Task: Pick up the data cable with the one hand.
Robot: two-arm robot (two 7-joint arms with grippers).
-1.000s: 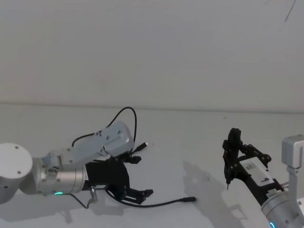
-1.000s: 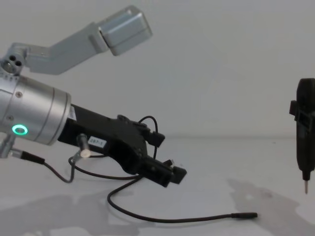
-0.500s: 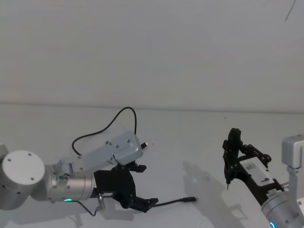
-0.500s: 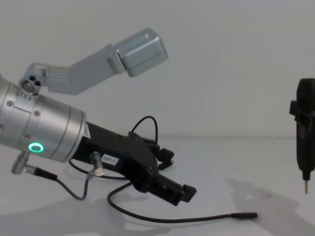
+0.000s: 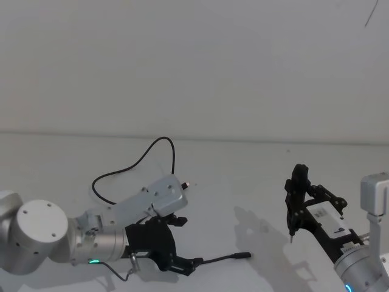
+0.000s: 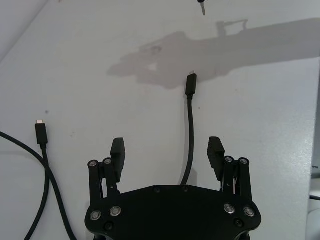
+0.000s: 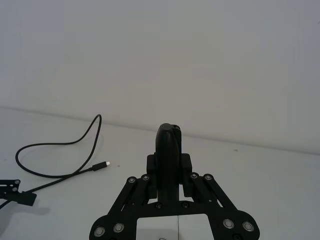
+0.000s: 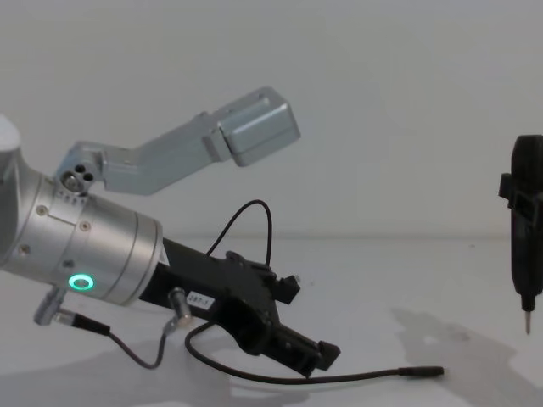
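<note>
Since the open left end effector point(image 6: 166, 146) has sunk astride the data cable point(image 6: 190, 120), closing probably catches it; right end effector point(image 7: 168, 176) grips pen tool point(image 7: 167, 137).

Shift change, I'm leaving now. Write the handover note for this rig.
Left tool: open, still coming down over the table, jaws either side of the data cable near its flat plug.
Right tool: parked at right, shut on a black pen-shaped instrument.
Done: approach, lined up.
Left: lower, close on the cable, lift.
</note>
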